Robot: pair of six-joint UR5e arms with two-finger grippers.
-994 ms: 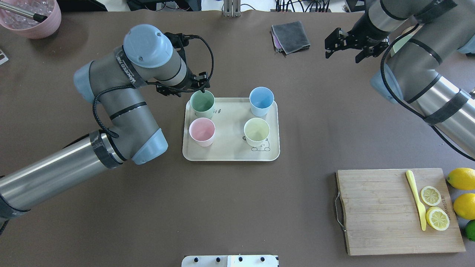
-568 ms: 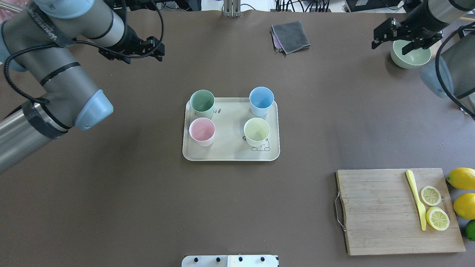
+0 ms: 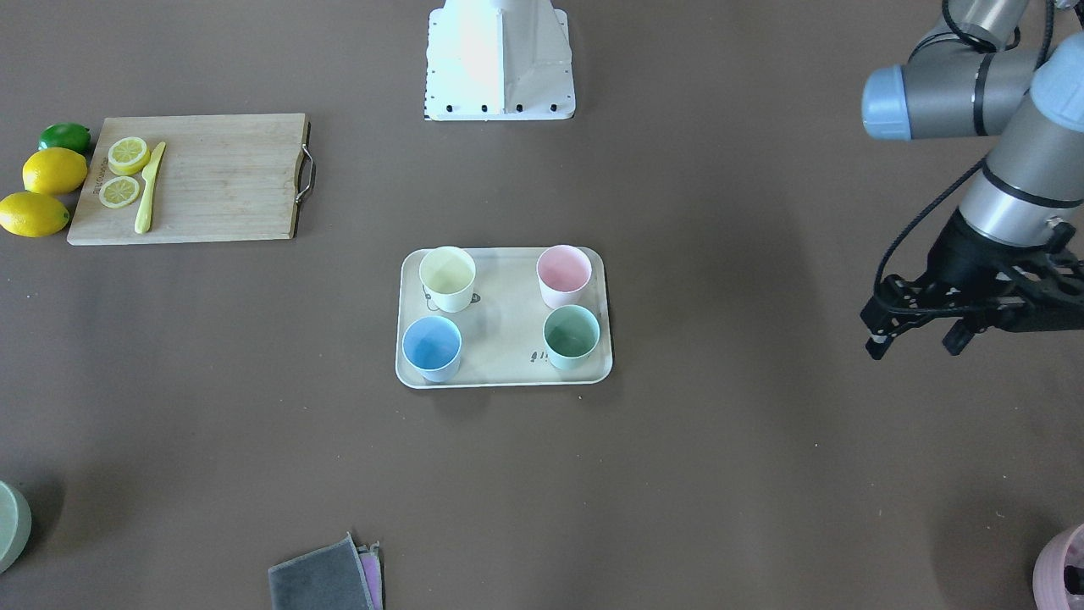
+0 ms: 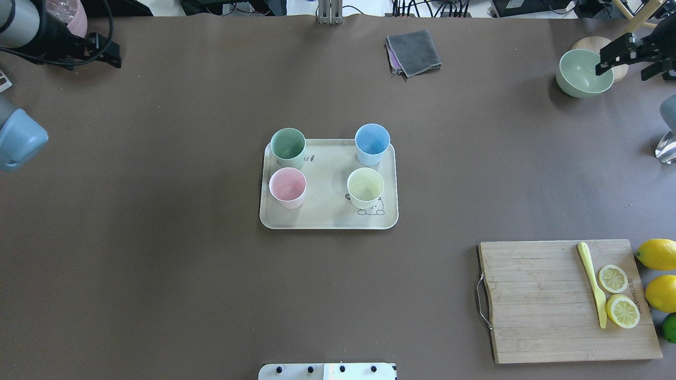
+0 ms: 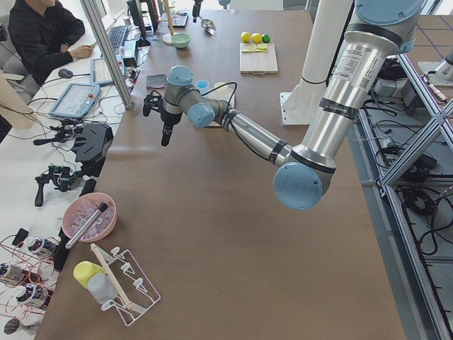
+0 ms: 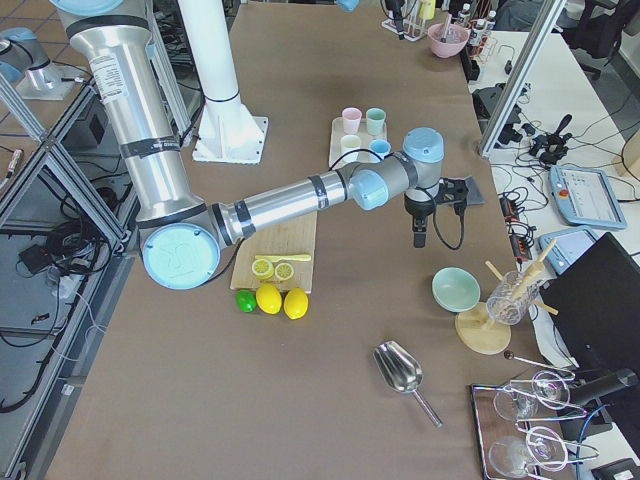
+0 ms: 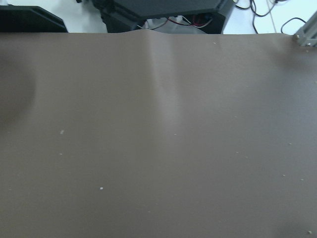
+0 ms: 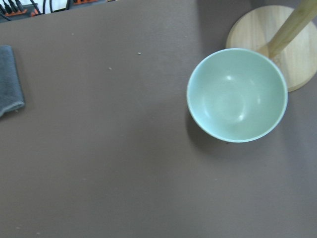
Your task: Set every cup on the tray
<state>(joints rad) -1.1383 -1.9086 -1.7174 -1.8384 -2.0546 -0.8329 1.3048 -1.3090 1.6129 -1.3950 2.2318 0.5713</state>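
The cream tray [image 4: 327, 219] sits mid-table with all four cups upright on it: mint green [image 4: 288, 145], light blue [image 4: 372, 141], pink [image 4: 287, 186] and pale yellow [image 4: 365, 186]. The front-facing view shows the tray [image 3: 504, 368] with the same cups on it. My left gripper [image 3: 913, 344] is open and empty, far off to the tray's side; it also shows in the overhead view [image 4: 105, 51]. My right gripper [image 4: 623, 71] is open and empty above the sage-green bowl at the far right.
A sage-green bowl [image 4: 581, 76] and a round wooden stand sit at the back right. A grey cloth [image 4: 414, 51] lies at the back. A wooden cutting board [image 4: 533, 301] carries a yellow knife and lemon halves, with lemons beside it. A mauve-pink pot [image 3: 1063, 568] stands near the left arm.
The left gripper has left the mint green cup and swung far out to the left. The right gripper has pulled back to the far right, over the bowl. The cups have not moved.
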